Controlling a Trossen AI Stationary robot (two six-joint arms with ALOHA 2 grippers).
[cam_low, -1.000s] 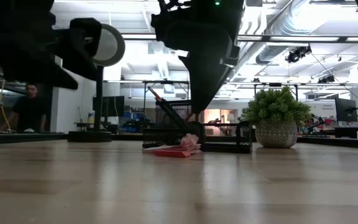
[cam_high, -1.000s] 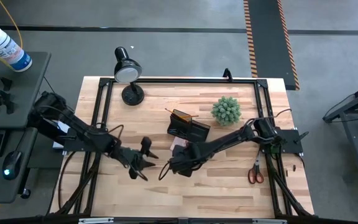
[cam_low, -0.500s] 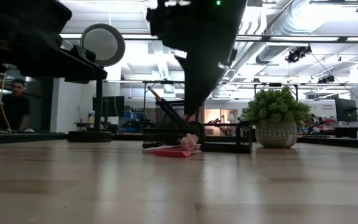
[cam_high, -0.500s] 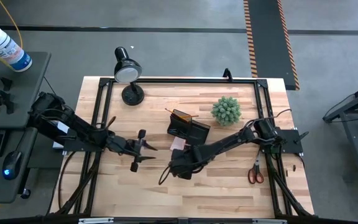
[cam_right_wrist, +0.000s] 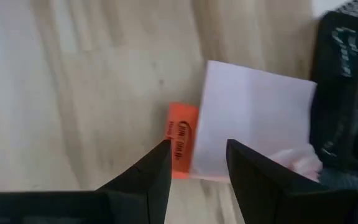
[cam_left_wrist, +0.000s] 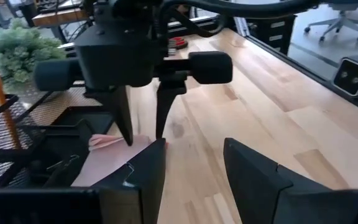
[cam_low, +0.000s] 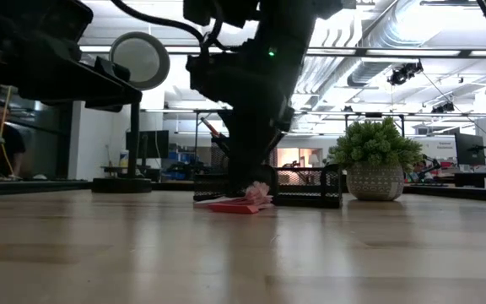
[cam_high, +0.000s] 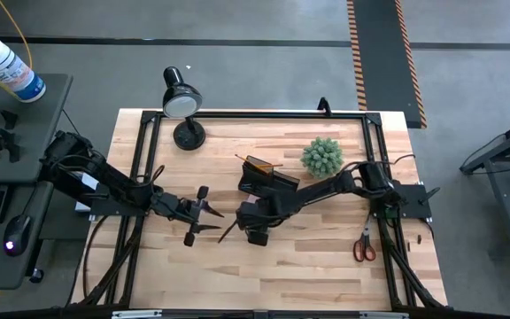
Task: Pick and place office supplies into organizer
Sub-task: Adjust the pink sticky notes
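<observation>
Right tool [cam_right_wrist: 196,163] hangs parted above the sticky-note pad's [cam_right_wrist: 247,118] edge (organizer [cam_high: 270,182] just beside); left tool [cam_left_wrist: 191,171] part open over bare table [cam_high: 326,266].

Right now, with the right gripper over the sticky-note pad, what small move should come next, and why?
Probably a short descent. The right gripper stands open above the sticky-note pad, at its edge by an orange label, and holds nothing. The pad lies flat on the table just in front of the organizer. The left gripper waits, open, beside it.
</observation>
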